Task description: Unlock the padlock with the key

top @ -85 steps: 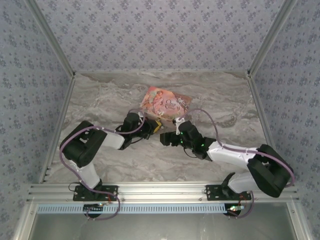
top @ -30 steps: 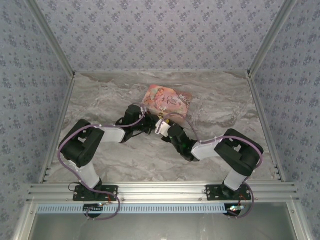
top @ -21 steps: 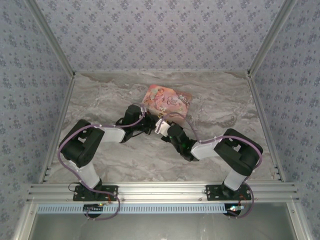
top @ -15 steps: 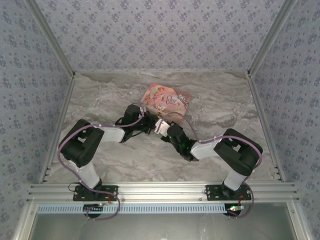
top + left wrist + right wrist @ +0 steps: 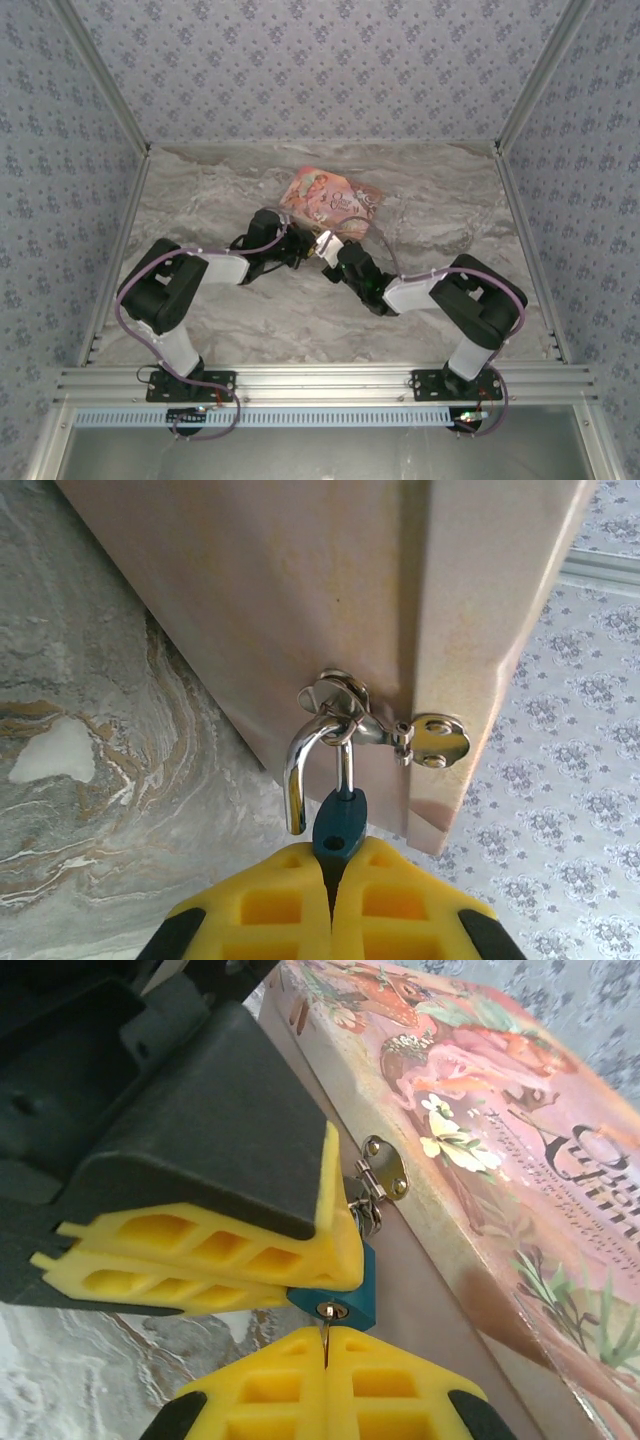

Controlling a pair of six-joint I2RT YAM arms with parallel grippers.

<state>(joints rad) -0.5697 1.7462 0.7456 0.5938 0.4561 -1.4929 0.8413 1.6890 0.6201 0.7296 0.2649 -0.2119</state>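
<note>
Where the two arms converge at the near side of the pink box (image 5: 334,200) on the marbled desk (image 5: 190,205), both hands are engaged on one small item.

Left hand (image 5: 334,872): yellow fingers (image 5: 275,910) pressed together and clamped on the blue-teal body of the padlock (image 5: 339,826). The padlock sits just beside the box's plain side wall.

Shackle (image 5: 296,772): silvery, threaded through the loop of the box's metal hasp (image 5: 432,739). In the left wrist view one leg enters the padlock body, and the other ends free just beside it.

Right hand (image 5: 326,1348): fingers brought tight together on the key (image 5: 325,1332). Most of the key is hidden between the pads, and only a thin dark sliver shows above them. That sliver runs straight up into the keyhole on the padlock's end face, as seen in the right wrist view.

Relation of hands: the right hand's fingertips lie directly under the left hand's, nearly touching, with the padlock body between them.

Box: illustrated face up, hasp side toward the arms.

How far the key is turned cannot be determined.
</note>
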